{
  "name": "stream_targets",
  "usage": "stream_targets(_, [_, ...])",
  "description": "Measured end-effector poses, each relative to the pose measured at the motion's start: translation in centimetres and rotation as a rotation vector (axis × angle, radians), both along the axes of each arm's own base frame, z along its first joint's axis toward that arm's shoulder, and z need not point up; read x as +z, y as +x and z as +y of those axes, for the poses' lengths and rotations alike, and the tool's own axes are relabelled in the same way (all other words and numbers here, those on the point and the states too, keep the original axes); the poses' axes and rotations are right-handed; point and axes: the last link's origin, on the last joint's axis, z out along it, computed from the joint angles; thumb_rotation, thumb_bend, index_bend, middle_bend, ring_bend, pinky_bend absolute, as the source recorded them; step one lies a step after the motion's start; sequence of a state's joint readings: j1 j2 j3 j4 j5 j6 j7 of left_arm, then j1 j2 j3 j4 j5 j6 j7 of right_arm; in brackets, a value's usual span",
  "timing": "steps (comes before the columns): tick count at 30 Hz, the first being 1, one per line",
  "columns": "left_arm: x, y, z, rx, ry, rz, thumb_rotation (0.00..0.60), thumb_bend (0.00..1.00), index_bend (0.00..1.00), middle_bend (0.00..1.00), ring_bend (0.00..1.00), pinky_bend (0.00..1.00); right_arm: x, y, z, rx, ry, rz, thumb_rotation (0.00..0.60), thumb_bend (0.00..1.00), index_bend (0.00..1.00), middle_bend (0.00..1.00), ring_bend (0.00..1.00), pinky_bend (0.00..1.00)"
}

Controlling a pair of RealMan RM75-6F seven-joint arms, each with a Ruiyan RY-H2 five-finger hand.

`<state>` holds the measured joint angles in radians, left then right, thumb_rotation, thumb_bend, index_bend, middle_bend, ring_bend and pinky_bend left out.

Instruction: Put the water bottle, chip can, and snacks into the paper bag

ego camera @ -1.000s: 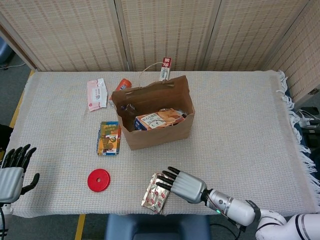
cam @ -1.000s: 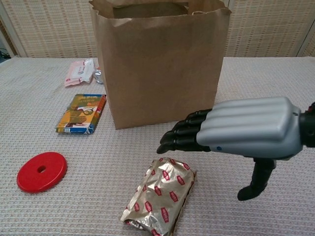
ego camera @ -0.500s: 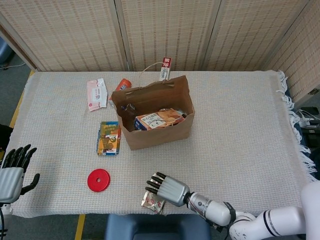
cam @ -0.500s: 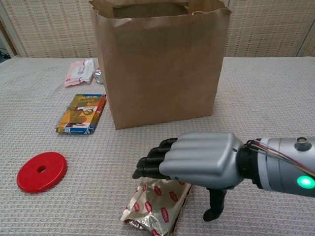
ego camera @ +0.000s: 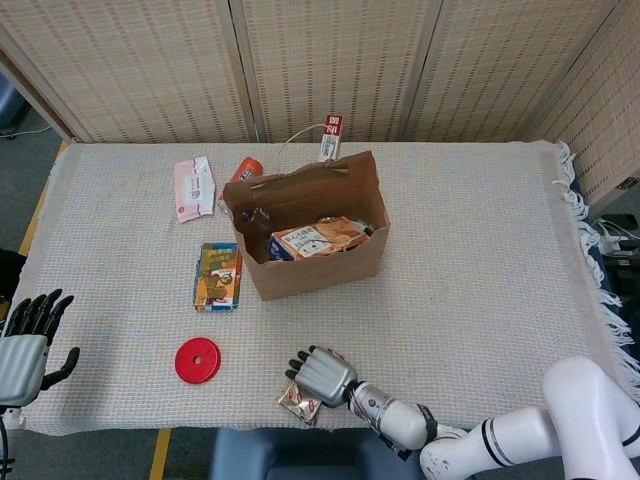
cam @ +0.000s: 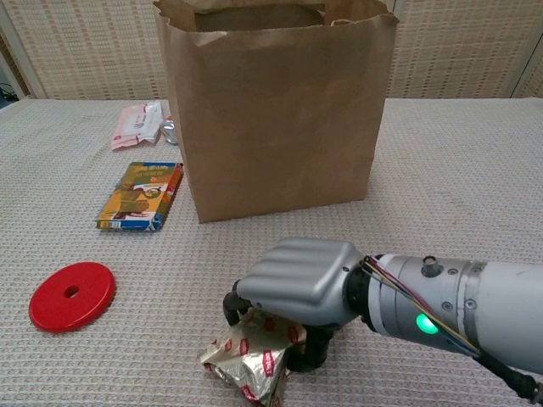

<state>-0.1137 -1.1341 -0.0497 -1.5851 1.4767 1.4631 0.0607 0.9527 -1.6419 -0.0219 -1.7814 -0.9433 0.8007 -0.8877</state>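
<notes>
Nearest the table's front edge, your right hand (cam: 299, 281) was curled down over the silver foil snack pack (cam: 246, 363), fingers and thumb clamped on it so the crinkled foil bunched up beneath the palm. At about 9 o'clock from it lay a flat red disc (cam: 71, 294) with a small hole in the middle, well apart on the woven cloth (ego camera: 480, 260). Your left hand (ego camera: 27, 340) hung off the table's left corner, fingers spread and holding nothing. Farther back, at roughly 11 o'clock from the pack, a glossy yellow-green snack box (ego camera: 217, 275) lay flat just beside the paper bag (cam: 271, 110). The bag stood upright and open, stiff brown paper, directly at 12 o'clock from your right hand, with an orange carton (ego camera: 315, 239) and a dark bottle top (ego camera: 260, 217) visible inside. Beyond the bag, at its 10 o'clock, lay a pink-and-white soft packet (ego camera: 193, 187) and an orange-capped item (ego camera: 246, 168), partly hidden.
</notes>
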Motion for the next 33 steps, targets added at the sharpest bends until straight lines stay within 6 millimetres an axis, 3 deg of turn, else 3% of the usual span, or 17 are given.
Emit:
stream_targets(6, [0.0,0.0,0.0,-0.001,0.000,0.000,0.600,0.40,0.08,0.00,0.00,0.00,1.2,-0.3,-0.1,0.012,-0.011,-0.022,0.600,0.43,0.60,0.51,0.52,0.63])
stream_targets(12, [0.0,0.0,0.0,0.000,0.002,0.003,0.600,0.40,0.08,0.00,0.00,0.00,3.7,-0.1,-0.3,0.018,-0.049,-0.095,0.600,0.43,0.60,0.51,0.53,0.63])
stream_targets(28, [-0.1,0.1,-0.1,0.004,0.010,0.011,0.600,0.40,0.08,0.00,0.00,0.00,16.5,3.5,-3.9,-0.015,-0.384,-0.620,0.600,0.43,0.61,0.52,0.53,0.63])
stream_targets(33, [-0.1,0.1,0.0,0.004,0.009,0.010,0.600,0.40,0.08,0.00,0.00,0.00,19.3,4.6,-5.7,-0.019,-0.506,-0.703,0.600,0.43,0.61,0.52,0.53,0.62])
